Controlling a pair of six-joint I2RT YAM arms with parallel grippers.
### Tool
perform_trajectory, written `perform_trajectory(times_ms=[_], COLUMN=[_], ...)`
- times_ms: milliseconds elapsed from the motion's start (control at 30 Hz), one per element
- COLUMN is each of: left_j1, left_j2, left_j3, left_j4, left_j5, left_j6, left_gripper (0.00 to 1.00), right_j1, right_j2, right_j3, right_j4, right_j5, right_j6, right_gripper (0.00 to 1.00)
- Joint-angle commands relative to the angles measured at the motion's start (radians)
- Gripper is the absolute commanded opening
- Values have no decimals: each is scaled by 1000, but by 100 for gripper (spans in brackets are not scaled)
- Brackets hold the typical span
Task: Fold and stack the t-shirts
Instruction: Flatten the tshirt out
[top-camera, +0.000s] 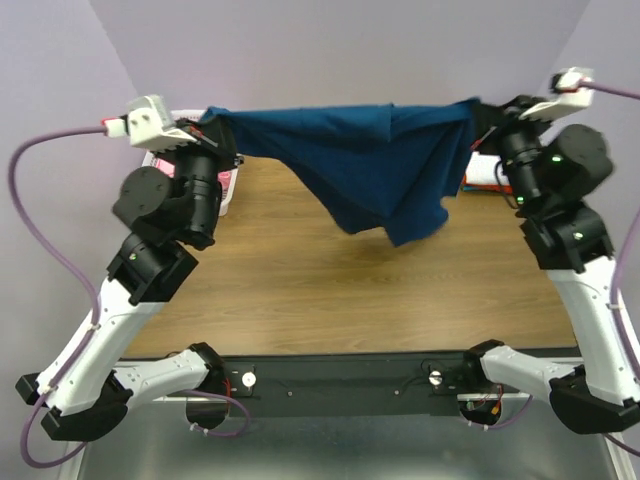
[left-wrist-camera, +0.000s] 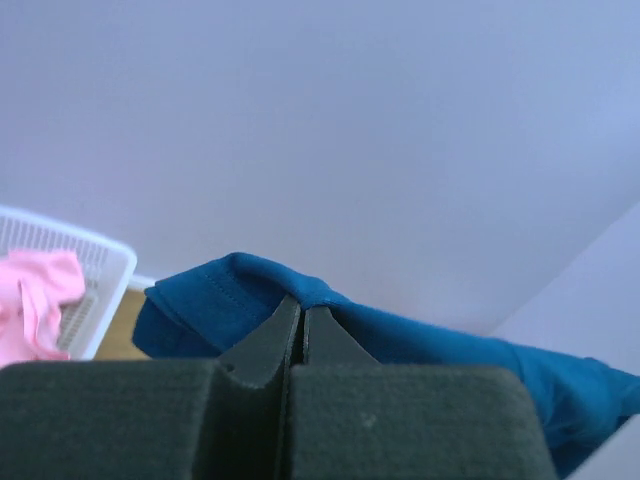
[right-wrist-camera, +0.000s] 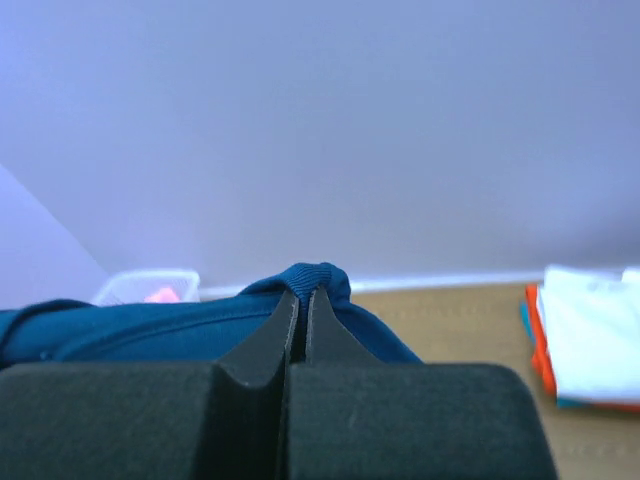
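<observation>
A navy blue t-shirt (top-camera: 370, 160) hangs stretched in the air between my two grippers, above the far half of the wooden table; its print is not visible. My left gripper (top-camera: 212, 118) is shut on its left end, seen in the left wrist view as blue cloth (left-wrist-camera: 230, 300) pinched at the fingertips (left-wrist-camera: 301, 305). My right gripper (top-camera: 478, 108) is shut on its right end, a ribbed edge (right-wrist-camera: 318, 278) pinched between the tips (right-wrist-camera: 303, 296). A folded stack of white, orange and teal t-shirts (right-wrist-camera: 590, 345) lies on the table at the right. A pink t-shirt (left-wrist-camera: 35, 300) lies in the basket.
The white lattice basket (left-wrist-camera: 100, 265) stands at the far left of the table, partly behind the left arm (top-camera: 228, 190). The folded stack also shows at the far right behind the right arm (top-camera: 485, 172). Purple walls close in the back and sides.
</observation>
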Motion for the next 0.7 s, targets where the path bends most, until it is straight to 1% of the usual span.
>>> perform_trajectory(times_ms=[0, 100, 233, 367, 467, 533, 567, 600, 667], left_j1=[6, 6, 4, 6, 9, 56, 81, 148, 211], left_j2=[-11, -5, 8, 40, 97, 159, 184, 242, 302], left_j3=[107, 165, 197, 213, 231, 260, 277, 298, 369], left_j4=[67, 62, 71, 119, 147, 147, 127, 107, 63], left_j5=[68, 106, 94, 47, -41, -24, -4, 64, 135], left_j6=[142, 169, 188, 241, 279, 290, 262, 249, 206], left_gripper=[0, 0, 0, 0, 0, 0, 0, 0, 0], right_j1=[3, 3, 1, 3, 3, 3, 3, 3, 3], right_j2=[-21, -21, 13, 82, 171, 214, 242, 298, 364], right_j3=[179, 260, 340, 407, 470, 498, 515, 551, 596], right_j4=[-71, -92, -98, -100, -100, -98, -98, -97, -92], right_j5=[-36, -115, -168, -143, -85, -60, -37, -14, 53], right_j6=[-86, -101, -121, -159, -191, -221, -224, -272, -312], right_gripper=[1, 1, 1, 1, 1, 1, 1, 1, 1])
